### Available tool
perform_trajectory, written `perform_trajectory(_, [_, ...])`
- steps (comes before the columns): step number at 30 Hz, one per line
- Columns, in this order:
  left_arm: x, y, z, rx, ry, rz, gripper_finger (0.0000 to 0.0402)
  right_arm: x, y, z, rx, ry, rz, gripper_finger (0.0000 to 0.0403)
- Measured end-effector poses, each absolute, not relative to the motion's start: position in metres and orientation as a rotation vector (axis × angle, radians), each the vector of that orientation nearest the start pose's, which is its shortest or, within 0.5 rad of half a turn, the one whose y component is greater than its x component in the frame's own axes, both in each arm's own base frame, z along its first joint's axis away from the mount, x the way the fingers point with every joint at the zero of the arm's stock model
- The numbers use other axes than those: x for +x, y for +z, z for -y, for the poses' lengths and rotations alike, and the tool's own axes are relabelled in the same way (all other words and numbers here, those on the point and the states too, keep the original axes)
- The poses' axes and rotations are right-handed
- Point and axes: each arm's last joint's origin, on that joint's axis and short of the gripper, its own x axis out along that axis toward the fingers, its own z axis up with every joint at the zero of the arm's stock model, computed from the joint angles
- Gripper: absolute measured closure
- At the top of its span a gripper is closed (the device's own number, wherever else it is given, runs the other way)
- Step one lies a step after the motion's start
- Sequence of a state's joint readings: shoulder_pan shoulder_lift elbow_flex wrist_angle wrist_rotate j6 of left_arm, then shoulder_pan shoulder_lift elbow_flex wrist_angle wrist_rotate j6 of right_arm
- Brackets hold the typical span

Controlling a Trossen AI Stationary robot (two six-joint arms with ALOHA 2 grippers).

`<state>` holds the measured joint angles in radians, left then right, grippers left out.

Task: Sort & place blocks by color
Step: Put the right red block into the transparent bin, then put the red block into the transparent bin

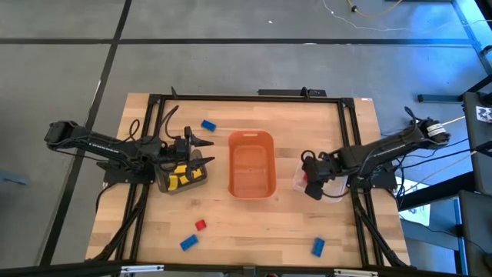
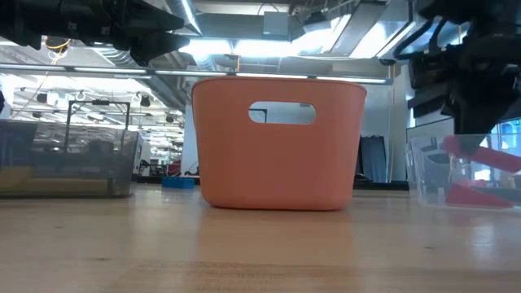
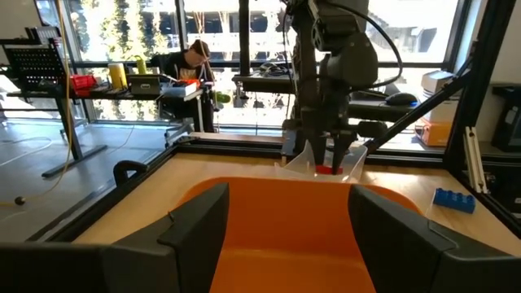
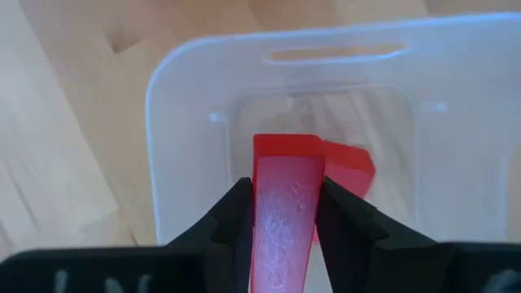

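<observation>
A red block [image 4: 285,212] is being held in the right hand [image 4: 285,224], clenched between the two dark fingers [image 4: 236,220] directly above the clear bin [image 4: 187,89] at the right side of the tabletop [image 1: 254,238]. In the right wrist view its long axis is running across the fingers, nearly level above the bin, where a second red block [image 4: 350,167] is already lying on the floor.

The main risk, as I judge it, is the held block landing on that second one and tipping or bouncing towards the bin wall if it is let go from too high. The light bin could also be getting nudged if the fingers brush its rim.

The orange tub [image 1: 252,163] is standing mid-tabletop between the arms. The left hand [image 1: 201,151] is hovering over the dark bin [image 1: 181,177] holding yellow blocks [image 1: 178,176]; its fingers are spread apart and carrying nothing, going by the left wrist view.

Loose blocks are still waiting: a blue one [image 1: 208,125] beyond the tub, and a small red one [image 1: 201,225] beside a blue one [image 1: 188,242], and another blue [image 1: 318,246] along the near edge
</observation>
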<state>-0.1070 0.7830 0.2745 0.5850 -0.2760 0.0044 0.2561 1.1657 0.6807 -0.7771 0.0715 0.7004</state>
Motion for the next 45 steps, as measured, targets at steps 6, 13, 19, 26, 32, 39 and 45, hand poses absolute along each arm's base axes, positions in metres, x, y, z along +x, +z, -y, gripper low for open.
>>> perform_trajectory(6, [0.171, 0.230, 0.010, -0.011, 0.169, 0.075, 0.0158, 0.191, 0.185, -0.043, 0.411, -0.259, -1.280, 0.0299])
perform_trajectory(13, [0.171, 0.230, 0.010, -0.011, 0.169, 0.074, 0.0158, 0.194, 0.179, -0.044, 0.418, -0.260, -1.318, 0.0299])
perform_trajectory(19, [0.171, 0.230, 0.011, -0.011, 0.168, 0.074, 0.0158, 0.194, 0.178, -0.044, 0.418, -0.266, -1.323, 0.0230])
perform_trajectory(26, [0.171, 0.230, 0.010, -0.011, 0.169, 0.075, 0.0158, 0.193, 0.181, -0.044, 0.386, -0.256, -1.350, 0.0173])
perform_trajectory(32, [0.171, 0.230, 0.010, -0.011, 0.168, 0.073, 0.0158, 0.185, 0.212, -0.044, 0.307, -0.307, -1.221, 0.0170])
perform_trajectory(39, [0.171, 0.230, 0.011, -0.028, 0.168, 0.070, 0.0158, 0.181, 0.239, -0.047, 0.184, -0.393, -0.717, 0.0169])
perform_trajectory(45, [0.171, 0.229, 0.011, -0.036, 0.167, 0.070, 0.0158, 0.199, 0.230, -0.036, 0.079, -0.320, -0.309, 0.0168])
